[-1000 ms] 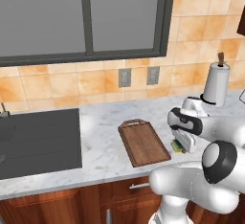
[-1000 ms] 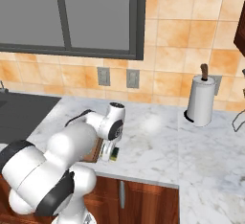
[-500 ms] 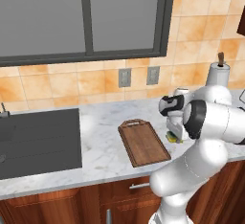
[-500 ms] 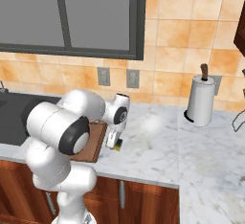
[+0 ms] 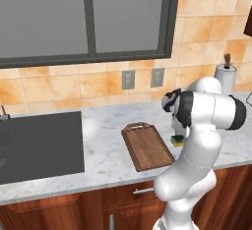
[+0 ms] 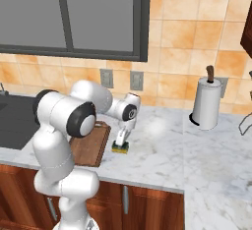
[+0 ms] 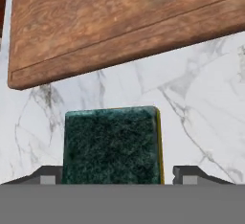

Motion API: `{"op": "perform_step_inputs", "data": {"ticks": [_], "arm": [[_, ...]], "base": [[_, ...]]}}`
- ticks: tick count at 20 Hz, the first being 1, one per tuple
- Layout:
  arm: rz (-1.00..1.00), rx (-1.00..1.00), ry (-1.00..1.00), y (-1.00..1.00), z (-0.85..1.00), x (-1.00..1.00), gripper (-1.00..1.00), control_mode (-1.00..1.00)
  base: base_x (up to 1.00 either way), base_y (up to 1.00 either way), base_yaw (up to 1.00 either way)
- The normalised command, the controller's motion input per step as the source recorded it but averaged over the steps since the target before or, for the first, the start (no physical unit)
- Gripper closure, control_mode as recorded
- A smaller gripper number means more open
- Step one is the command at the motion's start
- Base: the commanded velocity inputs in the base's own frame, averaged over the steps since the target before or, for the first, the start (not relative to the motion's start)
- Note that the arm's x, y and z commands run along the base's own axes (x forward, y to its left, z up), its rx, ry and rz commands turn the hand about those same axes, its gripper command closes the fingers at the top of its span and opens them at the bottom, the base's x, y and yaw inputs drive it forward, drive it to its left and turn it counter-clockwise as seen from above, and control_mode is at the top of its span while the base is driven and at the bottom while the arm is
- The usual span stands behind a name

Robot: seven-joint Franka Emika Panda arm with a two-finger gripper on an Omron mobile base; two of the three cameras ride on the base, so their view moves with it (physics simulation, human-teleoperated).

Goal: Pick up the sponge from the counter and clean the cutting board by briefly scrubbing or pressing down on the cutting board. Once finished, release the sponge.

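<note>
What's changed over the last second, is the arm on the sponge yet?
The arm swung up and over, shifting the sponge, setting it flat and letting go, fingers straddling it, not clamped. The sponge now lies on the counter beside the cutting board; only the board is unmoved.

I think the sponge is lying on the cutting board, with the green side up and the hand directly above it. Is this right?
Not quite. The sponge lies on the marble counter, beside the cutting board, not on it, as the hand view shows. Its green side is up, and the hand is directly above it.
</note>
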Motion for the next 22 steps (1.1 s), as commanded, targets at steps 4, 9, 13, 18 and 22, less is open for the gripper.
{"op": "perform_step_inputs", "data": {"ticks": [4,9,13,18,22], "arm": [[0.0,0.0,-0.21,-0.01,0.13,-0.12,-1.0,-1.0],[0.0,0.01,-0.28,0.0,0.61,-0.23,-1.0,-1.0],[0.0,0.03,-0.31,0.0,0.84,-0.33,-1.0,-1.0],[-0.06,0.07,-0.23,0.21,0.81,-0.27,-1.0,-1.0],[-0.26,0.14,-0.07,0.47,0.51,-0.36,-1.0,-1.0]], "base": [[0.0,0.0,0.0],[0.0,0.0,0.0],[0.0,0.0,0.0],[0.0,0.0,0.0],[0.0,0.0,0.0]]}}
